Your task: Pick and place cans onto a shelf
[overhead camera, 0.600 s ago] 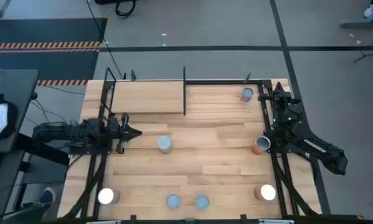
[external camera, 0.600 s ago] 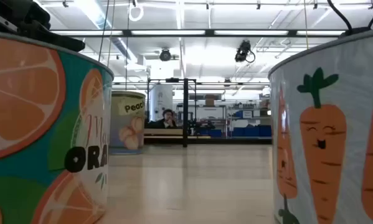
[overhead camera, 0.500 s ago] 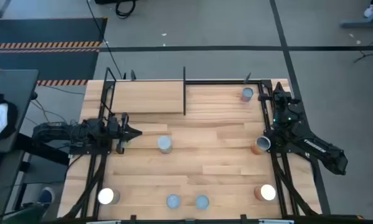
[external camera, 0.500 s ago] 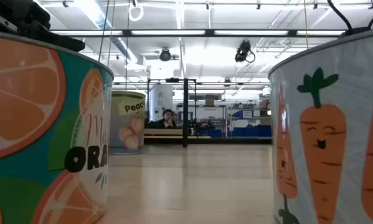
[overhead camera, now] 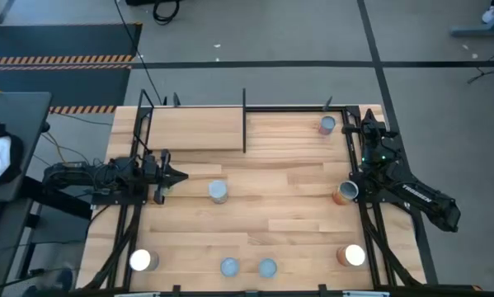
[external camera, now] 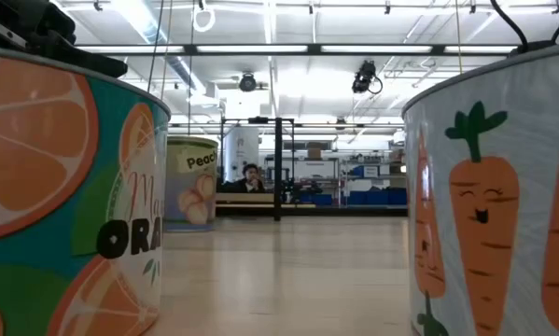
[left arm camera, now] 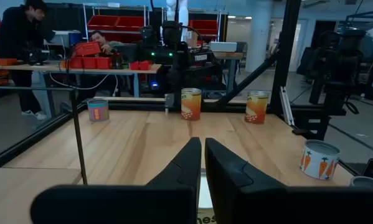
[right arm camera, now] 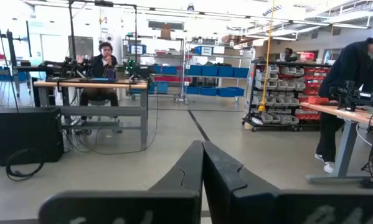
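cans are seen scattered over the wooden counter (overhead camera: 296,206): 1 blue-grey can (overhead camera: 218,191) near the middle, 1 at the far right (overhead camera: 326,124), 1 beside the right arm (overhead camera: 345,192), and 4 along the near edge. the shelf (overhead camera: 193,129), at the far left corner, is seen with its board bare. the left pincer (overhead camera: 179,175) is held closed and empty at the left edge; the right pincer (right arm camera: 202,149) is closed and empty, pointed off the counter toward the room.
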